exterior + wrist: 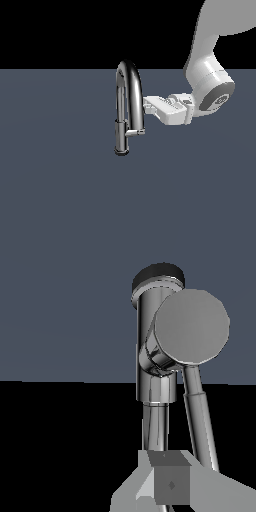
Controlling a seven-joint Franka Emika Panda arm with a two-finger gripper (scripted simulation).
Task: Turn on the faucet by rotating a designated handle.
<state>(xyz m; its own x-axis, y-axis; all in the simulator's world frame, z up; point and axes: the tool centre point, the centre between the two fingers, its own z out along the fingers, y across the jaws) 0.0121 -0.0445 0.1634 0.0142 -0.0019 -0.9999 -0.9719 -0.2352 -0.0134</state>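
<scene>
Chrome faucet (pixel 128 107) upright on grey floor (pixel 60 200), mid-scene, arched spout dropping toward the exterior view's right. Handle (pixel 136 133) short, horizontal, jutting to the exterior view's right from lower body; seen end-on in wrist view (pixel 191 326). Gripper (pixel 148 104) lying horizontal, just right of spout, above handle, apart from it. Finger spacing: cannot tell.

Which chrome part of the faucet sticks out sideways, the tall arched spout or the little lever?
The handle, a short thin lever low on the faucet body, pointing toward the exterior view's right. The spout instead rises and arches over.
</scene>
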